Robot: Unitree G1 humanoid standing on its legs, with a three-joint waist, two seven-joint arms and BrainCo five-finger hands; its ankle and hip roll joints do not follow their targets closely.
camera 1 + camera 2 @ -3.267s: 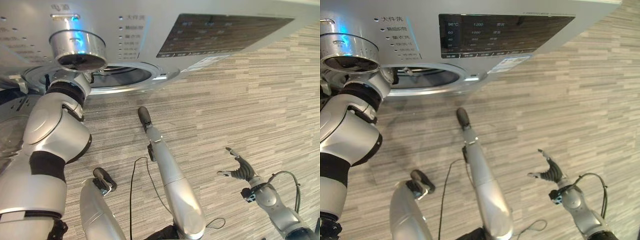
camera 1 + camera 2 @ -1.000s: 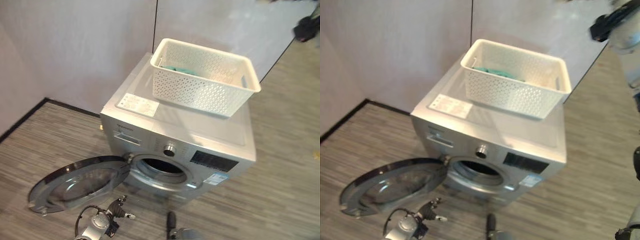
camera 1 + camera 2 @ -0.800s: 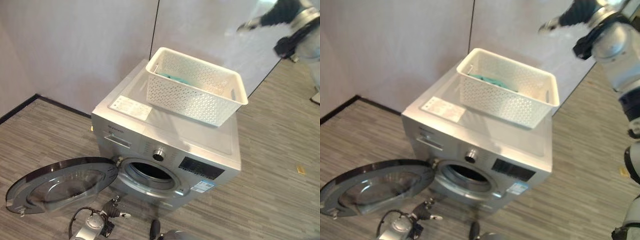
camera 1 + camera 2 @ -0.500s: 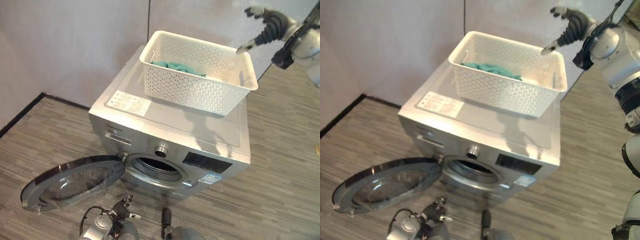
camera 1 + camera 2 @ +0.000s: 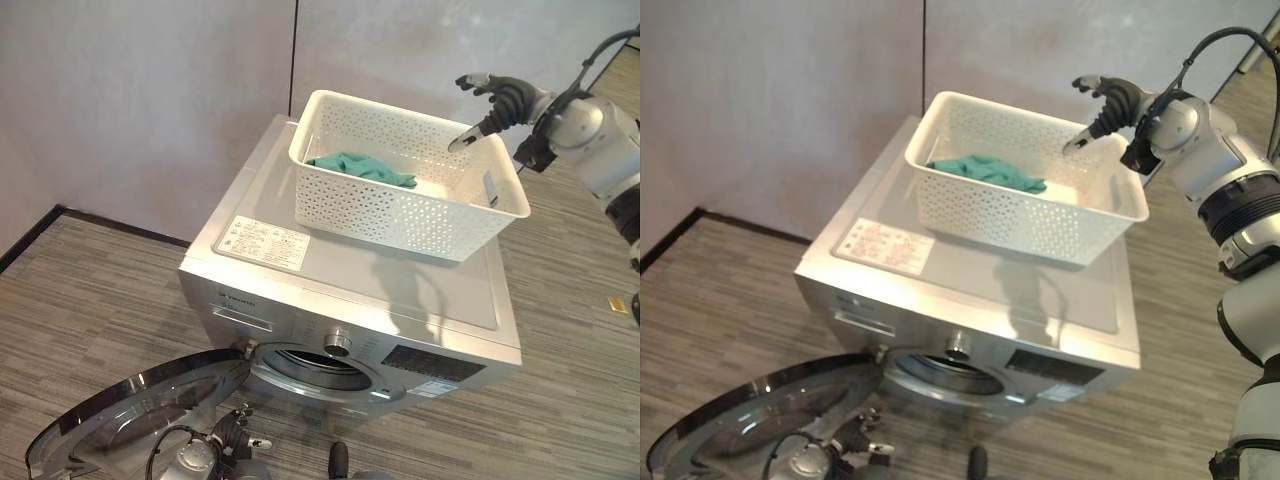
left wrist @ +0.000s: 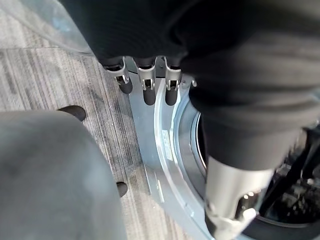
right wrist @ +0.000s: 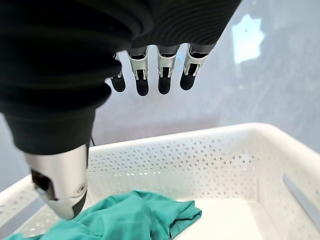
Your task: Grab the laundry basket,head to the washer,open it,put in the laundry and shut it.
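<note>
A white perforated laundry basket (image 5: 400, 215) stands on top of the silver washer (image 5: 340, 275), with a teal cloth (image 5: 360, 168) lying inside it. My right hand (image 5: 497, 105) hovers open just above the basket's far right rim, touching nothing. In the right wrist view its fingers (image 7: 150, 75) are straight above the teal cloth (image 7: 125, 215). The washer's round door (image 5: 140, 415) hangs open at the lower left, baring the drum opening (image 5: 320, 368). Low down beside the door, my left hand (image 5: 232, 432) is open and empty, its fingers (image 6: 145, 85) right of the door, in front of the washer.
Grey walls with a black skirting stand close behind the washer and to its left. A white label sheet (image 5: 266, 243) lies on the washer's top in front of the basket. Striped grey floor spreads to the right, with a small yellow scrap (image 5: 617, 305) on it.
The camera has lifted from the washer's front to look down on its top. My right hand has come up from low down to the basket's far right rim. The left hand stays low.
</note>
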